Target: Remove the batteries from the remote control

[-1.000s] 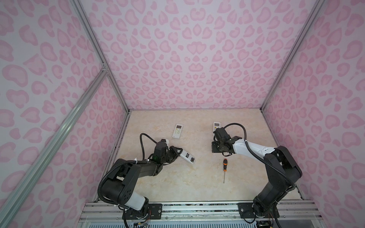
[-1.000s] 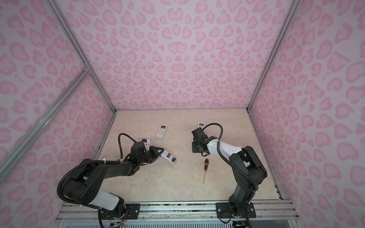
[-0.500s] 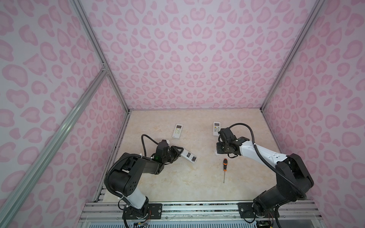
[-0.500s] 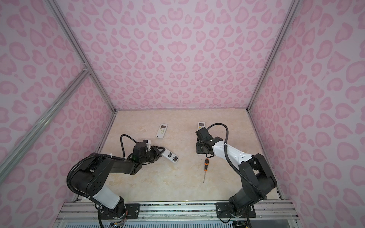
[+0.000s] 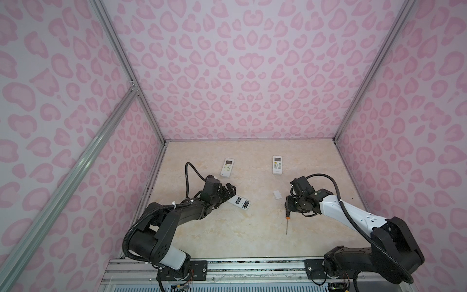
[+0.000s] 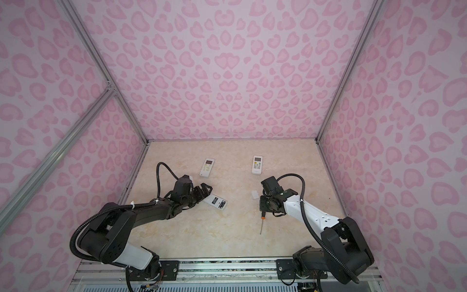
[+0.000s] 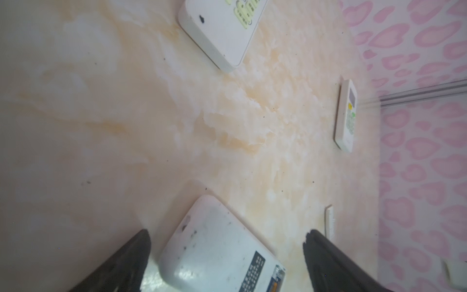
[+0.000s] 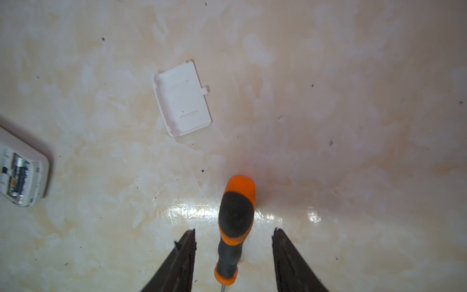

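The slim dark cylindrical batteries (image 8: 18, 174) sit in the open compartment of a white plastic remote (image 5: 238, 201) lying face down on the cream marbled counter (image 5: 227, 235), inside pink-blotched walls (image 5: 240, 75) framed in aluminium. A white rectangular cover (image 8: 183, 99) lies apart. The left tool (image 7: 227, 235), reaching low, gapes around that remote's closed end. The right tool (image 8: 233, 232) points down, jaws parted clear of an orange-and-black screwdriver handle (image 8: 236, 220).

Black arms (image 5: 194, 211), white shell segments (image 5: 348, 212), looped black cables (image 5: 187, 177), white zip ties (image 5: 173, 203)
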You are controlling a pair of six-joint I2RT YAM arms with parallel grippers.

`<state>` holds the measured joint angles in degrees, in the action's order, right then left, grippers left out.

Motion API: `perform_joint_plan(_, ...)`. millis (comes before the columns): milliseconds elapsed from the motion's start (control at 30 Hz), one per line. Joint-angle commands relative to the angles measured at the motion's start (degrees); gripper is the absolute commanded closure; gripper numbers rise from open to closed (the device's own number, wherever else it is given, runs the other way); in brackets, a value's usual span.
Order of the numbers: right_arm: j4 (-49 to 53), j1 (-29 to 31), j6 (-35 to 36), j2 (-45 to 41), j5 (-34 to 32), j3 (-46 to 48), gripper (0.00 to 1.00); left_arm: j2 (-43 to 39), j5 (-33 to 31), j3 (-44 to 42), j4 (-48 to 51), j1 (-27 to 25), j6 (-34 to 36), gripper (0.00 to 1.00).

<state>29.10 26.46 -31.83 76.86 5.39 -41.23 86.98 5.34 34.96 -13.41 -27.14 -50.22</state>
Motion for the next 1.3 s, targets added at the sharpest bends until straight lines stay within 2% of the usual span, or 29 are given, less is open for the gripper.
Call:
perform_joint_plan(0, -1.14, 0.00, -1.74, 1.56, 1.63, 0.62, 0.50, -1.34, -10.87, 3.87, 14.90, -2.28, 9.64, 0.02)
perform_joint_plan(167, -3.46, -0.03, -3.01, 3.50, 2.47, 2.09, 0.51, -1.07, -18.53, 9.17, 23.06, -6.34, 14.87, 0.02)
perform_joint_plan(300, -5.55, 0.18, -3.76, 4.80, 2.80, 3.15, 0.55, -4.57, -21.56, 9.25, 24.29, -7.50, 16.38, 0.02)
perform_joint_plan(433, -6.70, 0.24, -3.79, 6.49, 2.53, 3.47, 0.60, -9.11, -26.35, 9.53, 26.09, -9.12, 20.64, 0.02)
perform_joint_plan(533, -7.66, 0.26, -4.26, 7.33, 2.68, 3.71, 0.68, -12.86, -28.08, 8.44, 26.53, -9.25, 21.49, 0.03)
perform_joint_plan(700, -9.57, 0.34, -5.72, 4.85, 2.22, 4.13, 0.89, -18.80, -26.91, 5.74, 26.42, -8.90, 20.87, 0.02)
perform_joint_plan(800, -11.15, 0.33, -7.02, 1.54, 1.41, 4.30, 0.95, -21.89, -20.58, 3.87, 23.42, -8.20, 21.78, 0.01)
perform_joint_plan(933, -14.27, 0.42, -9.09, -3.07, 1.12, 4.91, 0.97, -26.08, -12.92, 2.80, 19.28, -8.70, 22.18, 0.07)
perform_joint_plan(1133, -21.48, 1.00, -10.35, -8.78, 3.53, 5.01, 1.00, -28.03, -5.64, 2.70, 12.02, -14.57, 22.94, 0.09)
perform_joint_plan(1267, -23.33, 1.32, -11.06, -10.82, 4.68, 3.21, 1.00, -25.61, -7.65, 4.83, 10.79, -21.90, 24.60, 0.09)
